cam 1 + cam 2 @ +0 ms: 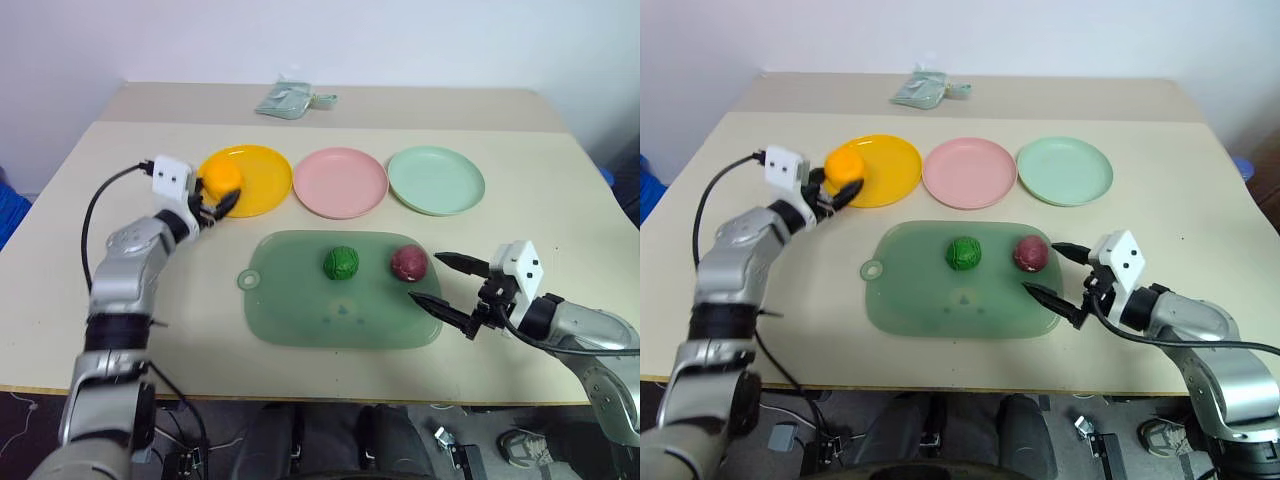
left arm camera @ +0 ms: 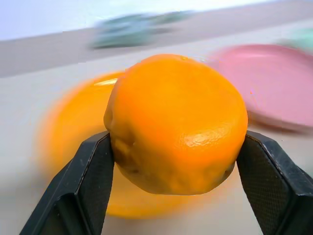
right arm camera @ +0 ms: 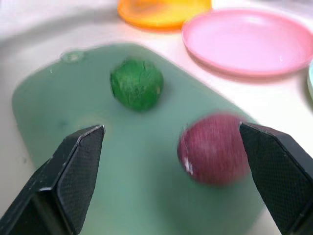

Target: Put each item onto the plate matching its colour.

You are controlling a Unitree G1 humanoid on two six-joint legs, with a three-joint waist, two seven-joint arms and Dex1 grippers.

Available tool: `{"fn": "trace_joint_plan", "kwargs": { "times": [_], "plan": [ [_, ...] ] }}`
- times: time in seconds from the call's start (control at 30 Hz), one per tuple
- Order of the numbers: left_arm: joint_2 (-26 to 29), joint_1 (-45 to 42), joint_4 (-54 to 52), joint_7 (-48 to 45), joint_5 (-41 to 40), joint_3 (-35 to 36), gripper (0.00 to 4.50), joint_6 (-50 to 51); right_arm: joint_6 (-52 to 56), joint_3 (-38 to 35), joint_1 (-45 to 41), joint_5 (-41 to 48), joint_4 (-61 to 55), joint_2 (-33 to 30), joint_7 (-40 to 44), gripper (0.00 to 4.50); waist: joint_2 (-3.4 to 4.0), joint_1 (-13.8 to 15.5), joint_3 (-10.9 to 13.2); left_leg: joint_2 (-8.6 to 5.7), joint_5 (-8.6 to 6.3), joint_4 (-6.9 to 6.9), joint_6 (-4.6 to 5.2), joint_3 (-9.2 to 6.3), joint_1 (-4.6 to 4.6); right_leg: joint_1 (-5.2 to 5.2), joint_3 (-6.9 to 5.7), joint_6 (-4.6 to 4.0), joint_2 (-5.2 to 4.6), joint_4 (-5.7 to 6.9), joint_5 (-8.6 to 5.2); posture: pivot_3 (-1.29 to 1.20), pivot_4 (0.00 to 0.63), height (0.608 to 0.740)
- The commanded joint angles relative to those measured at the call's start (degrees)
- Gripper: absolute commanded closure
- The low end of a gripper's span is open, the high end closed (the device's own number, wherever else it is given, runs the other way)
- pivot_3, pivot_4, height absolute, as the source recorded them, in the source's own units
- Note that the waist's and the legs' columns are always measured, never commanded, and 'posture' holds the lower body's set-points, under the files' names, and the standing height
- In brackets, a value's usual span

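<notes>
The left gripper [image 1: 218, 206] was closed tightly on the round orange toy [image 2: 176, 125], holding it over the near edge of the yellow-orange plate [image 1: 262, 180]. The right gripper [image 1: 438, 281] stood wide open and empty beside the maroon ball [image 1: 408, 262] on the green tray [image 1: 300, 310]. The left wrist view showed both pads touching the fruit.

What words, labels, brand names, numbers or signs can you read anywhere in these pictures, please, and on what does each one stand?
No readable text anywhere.
Green tray: a faint darker mark near its middle, too small and blurred to read.
Yellow-orange plate, pink plate, mint plate: plain, no print.
Orange toy, green ball, maroon ball: no labels.
Pale green bundle at the table's far edge: nothing legible.
</notes>
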Motion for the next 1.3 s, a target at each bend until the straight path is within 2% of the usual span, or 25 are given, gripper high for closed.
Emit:
{"fn": "trace_joint_plan", "kwargs": {
  "times": [0.03, 0.07, 0.13, 0.17, 0.27, 0.37, 0.47, 0.6, 0.73, 0.87, 0.97, 1.17, 1.3],
  "plan": [
    [-1.1, -6.5, 10.4, 5.1, 3.6, -0.4, 1.39, -3.8, -0.3, 0.8, -3.3, -0.5, -0.7, 1.1, -1.9, 0.00, -0.01, 0.1, 0.0, 0.00, 0.00, 0.00, 0.00, 0.01, -0.02, -0.02, 0.00, 0.00, 0.00, 0.02, 0.00, 0.00, 0.150, 0.740],
    [-1.6, -8.0, 13.1, 5.2, 3.8, -0.4, 1.39, -4.7, 0.1, 1.4, -4.5, -0.4, -0.7, 1.4, -2.4, 0.00, -0.04, 0.1, 0.0, 0.00, -0.01, -0.01, 0.01, 0.01, -0.02, -0.03, 0.00, 0.01, 0.00, 0.05, -0.01, 0.00, 0.150, 0.740],
    [-2.6, -10.0, 17.1, 3.9, 3.5, -0.1, 0.33, -6.7, 1.6, 3.0, -7.1, -0.1, -1.4, 2.3, -3.9, 0.00, -0.05, 0.0, 0.0, 0.00, -0.01, -0.02, 0.01, 0.04, -0.08, -0.07, -0.02, 0.02, 0.01, 0.07, 0.00, 0.00, 0.150, 0.740],
    [-2.8, -10.5, 18.1, 3.3, 3.6, -0.1, 0.02, -7.5, 2.7, 3.5, -8.2, 0.6, -2.0, 2.8, -4.6, 0.00, -0.08, 0.0, 0.0, 0.00, -0.01, -0.02, 0.01, 0.04, -0.08, -0.07, -0.02, 0.02, 0.01, 0.07, 0.00, 0.00, 0.150, 0.740],
    [-2.3, -10.6, 18.2, 1.5, 4.2, -0.6, 0.02, -9.8, 5.8, 6.7, -11.7, 1.2, -4.7, 4.1, -6.9, 0.00, -0.12, 0.0, 0.1, 0.03, 0.00, -0.02, 0.00, 0.06, -0.10, -0.10, -0.03, 0.02, 0.01, 0.07, 0.00, 0.00, 0.150, 0.740],
    [-0.7, -8.1, 13.4, -0.6, 4.0, -0.1, 0.02, -10.7, 8.3, 11.9, -15.2, -1.7, -5.4, 5.8, -9.8, 0.00, -0.12, -0.3, 0.1, 0.05, 0.00, -0.02, -0.01, 0.07, -0.11, -0.14, -0.03, 0.02, 0.01, 0.08, 0.00, 0.00, 0.150, 0.740],
    [1.8, -3.2, 5.2, -1.6, 2.4, 2.1, 0.02, -10.8, 6.7, 16.9, -17.8, -7.3, -2.4, 7.9, -12.4, 0.00, -0.13, -1.1, 0.1, 0.06, 0.01, -0.05, -0.02, 0.08, -0.12, -0.17, -0.02, 0.02, 0.01, 0.09, 0.00, 0.00, 0.150, 0.740],
    [3.7, 3.6, -6.3, -5.8, -0.5, 3.3, 0.02, -9.2, 5.4, 19.0, -18.8, -10.2, 1.0, 10.3, -13.4, 0.00, -0.16, -1.3, 0.0, 0.05, 0.01, -0.07, -0.04, 0.08, -0.12, -0.18, -0.02, 0.02, -0.02, 0.09, 0.00, 0.00, 0.150, 0.740],
    [8.6, 24.3, -35.8, -24.5, -12.7, -2.9, 0.02, -1.3, 5.6, 25.4, -19.6, -14.7, 6.5, 11.8, -12.5, 0.00, -0.15, -2.6, 0.0, 0.07, -0.01, -0.11, -0.05, 0.10, -0.11, -0.21, -0.01, 0.01, -0.05, 0.07, -0.01, 0.00, 0.150, 0.740],
    [10.3, 32.9, -47.2, -27.7, -16.0, -6.8, 0.02, 4.1, 4.9, 25.9, -20.7, -16.1, 9.7, 12.5, -11.6, 0.00, -0.13, -2.3, 0.1, 0.03, 0.00, -0.07, -0.06, 0.02, -0.13, -0.19, 0.00, -0.01, -0.11, -0.03, -0.02, 0.00, 0.150, 0.740],
    [9.3, 33.9, -49.8, -27.0, -16.7, -8.0, 0.00, 6.2, 4.6, 26.2, -21.3, -16.1, 10.5, 13.0, -10.0, 0.77, -0.11, -2.4, 0.0, 0.05, 0.05, -0.06, -0.15, -0.01, -0.09, -0.19, 0.01, -0.01, -0.08, 0.04, -0.02, 0.00, 0.150, 0.740],
    [8.6, 34.4, -50.5, -26.7, -16.5, -8.9, 0.00, 7.4, 4.3, 25.6, -22.8, -17.5, 10.5, 14.9, -10.8, 3.76, -0.09, -2.7, 0.0, 0.06, 0.05, -0.10, -0.14, 0.01, -0.07, -0.25, 0.04, -0.02, -0.03, 0.07, -0.02, 0.00, 0.150, 0.740],
    [9.3, 35.6, -49.5, -27.0, -16.6, -6.9, 0.00, 7.1, 4.8, 24.6, -23.5, -17.6, 9.0, 14.8, -10.5, 3.76, -0.10, -2.5, 0.0, 0.06, 0.05, -0.10, -0.13, 0.01, -0.08, -0.24, 0.04, -0.02, -0.04, 0.07, -0.02, 0.00, 0.150, 0.740]
  ]
}}
